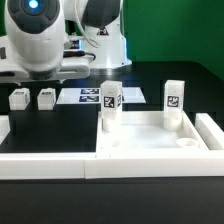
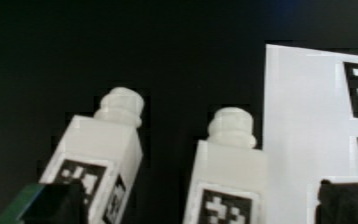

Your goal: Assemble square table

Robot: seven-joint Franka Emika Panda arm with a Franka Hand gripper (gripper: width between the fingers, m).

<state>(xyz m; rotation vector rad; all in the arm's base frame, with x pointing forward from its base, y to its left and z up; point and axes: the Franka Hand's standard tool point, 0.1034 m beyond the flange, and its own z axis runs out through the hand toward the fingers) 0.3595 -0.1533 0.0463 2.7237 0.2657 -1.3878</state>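
Now, slab: we are seeing the large white plastic square slab (image 1: 150,130) lying on the black table (image 1: 60,128), at the exterior view's right.
Marker board: the thin flat white marker board (image 2: 318,110) is lying beyond the slab.
Gripper: the gripper (image 2: 194,205) is hanging with jaws spread wide, gripping nothing.
Upright legs: two small white tagged upright legs (image 1: 110,106) are standing at the slab's far corners.
Loose legs: two matching loose legs (image 2: 96,150) are lying side by side, just beside the marker board.

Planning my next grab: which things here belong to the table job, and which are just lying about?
Job: tabletop slab; two standing legs; two lying legs.
Lying about: marker board; border rails.
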